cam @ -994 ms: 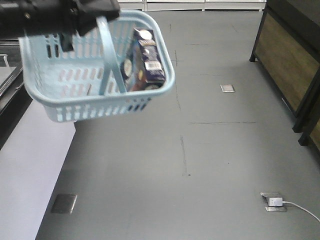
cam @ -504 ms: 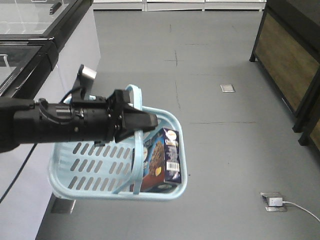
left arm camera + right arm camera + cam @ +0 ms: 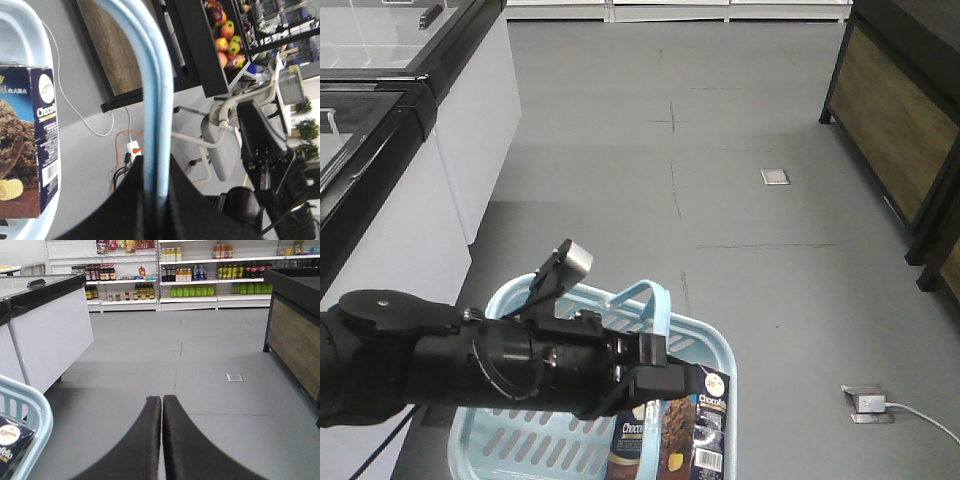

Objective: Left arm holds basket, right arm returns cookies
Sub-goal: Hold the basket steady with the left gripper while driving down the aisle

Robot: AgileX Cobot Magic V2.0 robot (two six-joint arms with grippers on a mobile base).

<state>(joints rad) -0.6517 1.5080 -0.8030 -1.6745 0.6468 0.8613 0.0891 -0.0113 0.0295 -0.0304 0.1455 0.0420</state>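
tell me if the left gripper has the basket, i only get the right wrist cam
Observer: Yes. The left gripper is shut on the handle of the basket, clear in the left wrist view.
Operator: where's the cookie box sitting in there
Observer: The front view shows the cookies box at the basket's right end, just past the left gripper, printed face toward the camera.
Operator: anything else in the basket
Observer: Another cookies box shows in the front view, though the left arm covers much of the inside.
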